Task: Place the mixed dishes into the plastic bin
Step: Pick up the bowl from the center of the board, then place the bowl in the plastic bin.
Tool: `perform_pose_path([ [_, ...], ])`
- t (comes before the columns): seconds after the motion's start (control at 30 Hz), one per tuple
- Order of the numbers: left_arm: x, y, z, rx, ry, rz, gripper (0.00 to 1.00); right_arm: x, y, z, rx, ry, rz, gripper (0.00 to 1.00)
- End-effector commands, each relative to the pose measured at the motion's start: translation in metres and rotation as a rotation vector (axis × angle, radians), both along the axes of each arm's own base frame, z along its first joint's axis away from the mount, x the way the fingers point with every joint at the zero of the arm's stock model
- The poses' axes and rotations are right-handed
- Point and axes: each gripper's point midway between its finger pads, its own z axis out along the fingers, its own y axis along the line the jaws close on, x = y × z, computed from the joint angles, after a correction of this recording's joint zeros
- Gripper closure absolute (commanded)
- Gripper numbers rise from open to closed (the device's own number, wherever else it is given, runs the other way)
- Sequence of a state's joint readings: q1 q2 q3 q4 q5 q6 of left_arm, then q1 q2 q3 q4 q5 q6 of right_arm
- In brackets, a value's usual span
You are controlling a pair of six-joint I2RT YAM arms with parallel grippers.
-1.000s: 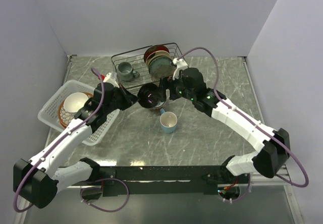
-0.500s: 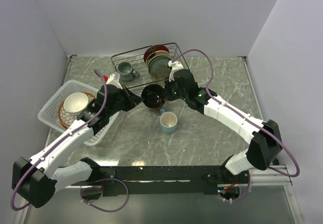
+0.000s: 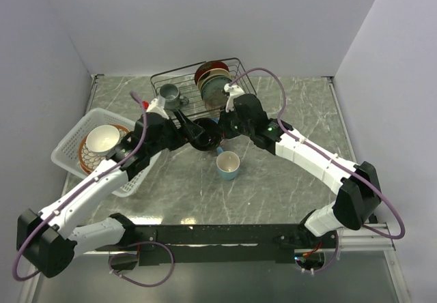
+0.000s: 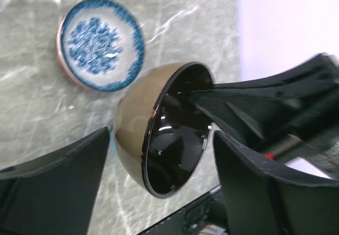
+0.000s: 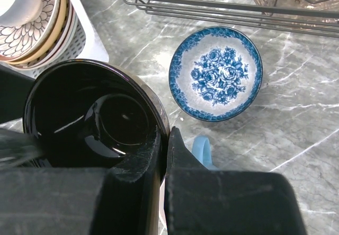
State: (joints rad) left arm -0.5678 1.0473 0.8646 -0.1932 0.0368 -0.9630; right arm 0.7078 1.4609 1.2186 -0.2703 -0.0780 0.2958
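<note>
A bowl (image 3: 205,134), glossy black inside and tan outside (image 4: 159,139), hangs above the table's middle. My right gripper (image 5: 165,134) is shut on its rim (image 3: 220,130), one finger inside and one outside. My left gripper (image 3: 190,129) is open, its fingers (image 4: 58,182) standing clear on either side of the bowl. Below lie a blue-patterned bowl (image 5: 216,72) and a light blue mug (image 3: 228,165). The white plastic bin (image 3: 68,145) at the left holds a cream bowl (image 3: 102,139) on stacked plates (image 5: 32,28).
A black wire rack (image 3: 188,84) at the back holds a grey mug (image 3: 169,97) and upright red, green and brown plates (image 3: 213,81). The bin's corner (image 5: 87,34) is close to the held bowl. Grey walls close in the table's left, back and right.
The bowl passed from left to right: my right gripper moved in and shut on its rim, then my left gripper opened and let go. The bowl hardly shifted.
</note>
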Motion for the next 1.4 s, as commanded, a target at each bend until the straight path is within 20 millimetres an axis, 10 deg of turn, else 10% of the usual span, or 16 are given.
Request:
perform_pose_path([
  [0.0,0.006,0.000,0.001,0.101,0.029,0.061,0.21,0.006,0.008,0.051,0.136,-0.110,-0.004,1.00],
  [0.43,0.013,0.006,-0.007,0.406,0.065,0.177,0.99,0.000,0.006,0.054,0.123,-0.147,0.041,1.00],
  [0.53,0.015,0.017,0.007,0.413,0.029,0.221,0.99,-0.012,0.008,0.062,0.123,-0.190,0.140,0.90],
  [0.7,0.013,0.038,0.018,0.408,-0.003,0.273,0.99,-0.035,-0.004,0.086,0.138,-0.247,0.378,0.23],
  [0.8,0.011,0.051,0.021,0.366,-0.003,0.278,0.99,-0.046,-0.024,0.104,0.202,-0.265,0.498,0.04],
  [1.37,0.017,0.235,0.019,0.280,0.106,0.748,0.99,-0.048,-0.128,0.057,0.287,-0.342,0.386,0.00],
])
